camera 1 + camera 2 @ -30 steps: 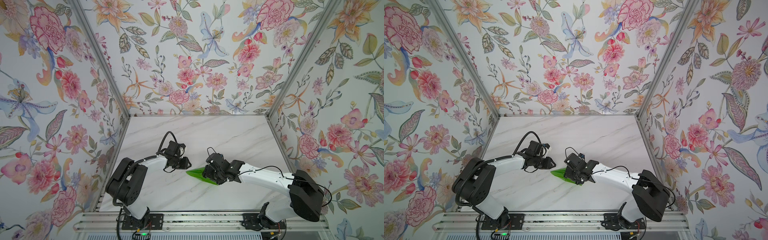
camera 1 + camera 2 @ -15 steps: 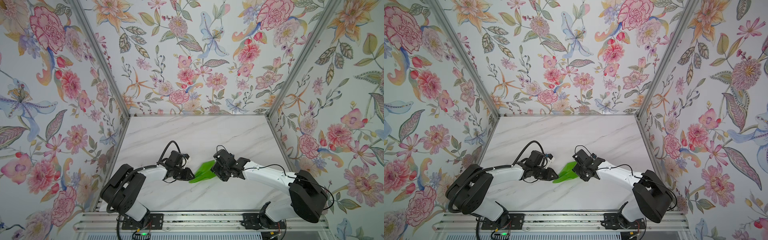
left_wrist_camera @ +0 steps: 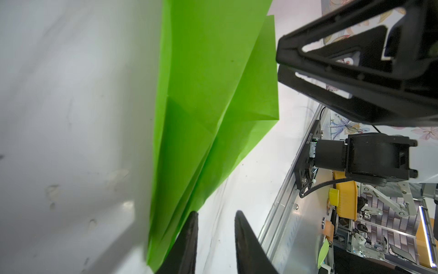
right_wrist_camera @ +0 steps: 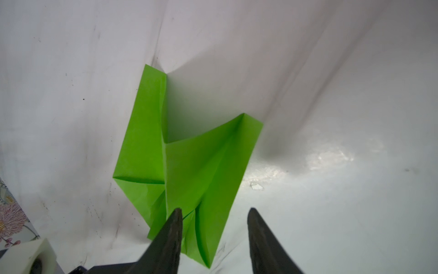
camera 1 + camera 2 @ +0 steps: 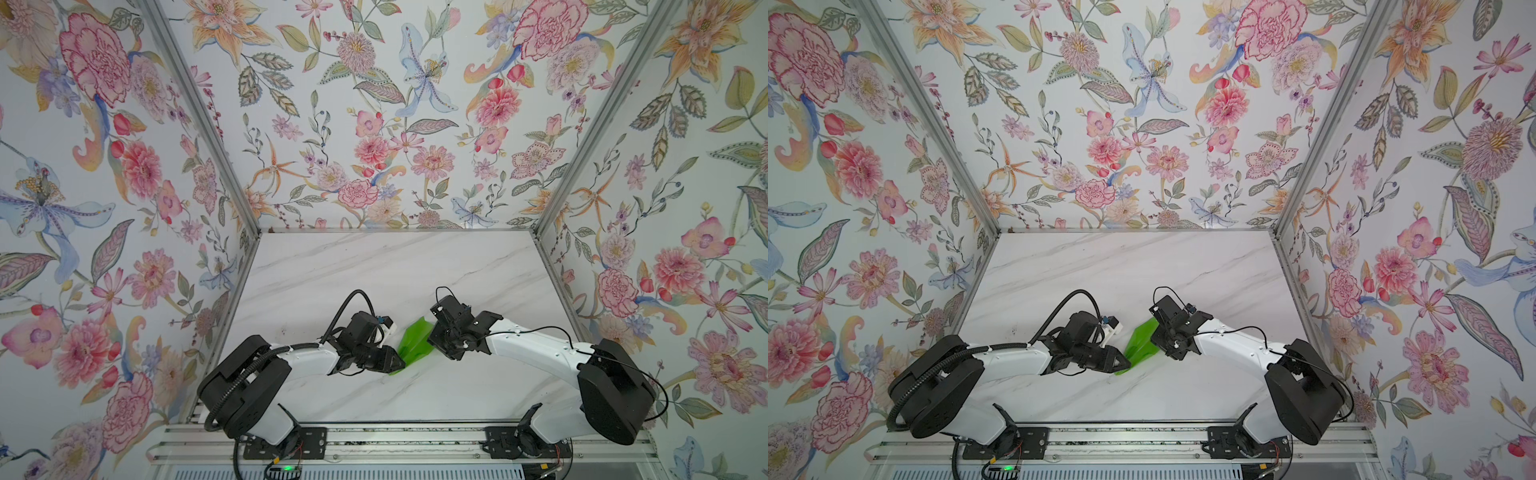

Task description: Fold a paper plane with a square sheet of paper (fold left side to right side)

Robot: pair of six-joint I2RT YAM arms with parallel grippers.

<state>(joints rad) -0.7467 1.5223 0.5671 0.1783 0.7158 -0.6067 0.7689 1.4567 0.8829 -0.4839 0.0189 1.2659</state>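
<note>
Swung round since a second ago, the slim, bright green folded paper plane [image 5: 415, 345] now runs on a slant, nose toward the near left and tail toward the far right, where before it pointed almost flat to the left. The black left gripper [image 5: 400, 365] has come in from clear of it and sits right at the nose. The black right gripper [image 5: 434, 337] has slid off the middle to the tail-side edge, its jaws drawn in from their earlier spread. Both top views put the paper plane [image 5: 1139, 345] on the white marble-veined tabletop [image 5: 374, 270], in the near half, squarely between the two arms. Look at the shape: in the left wrist view the paper plane [image 3: 208, 113] is a long dart, thin and unmarked, with layers stacked along a sharp centre crease and one square wing corner jutting to the side. The right wrist view shows the paper plane [image 4: 189, 166] tail-on, split by a deep notch with bare table between the two wings and a small triangular flap folded across one of them. Left gripper [image 3: 215, 214]: jaws narrow, only table showing in the slim gap, one finger [image 3: 187, 237] lying over the nose. Right gripper [image 4: 214, 212]: jaws moderately apart, one finger [image 4: 170, 234] over the paper by the centre crease, part of a wing in the gap, the other finger off the paper, nothing pinched.
</note>
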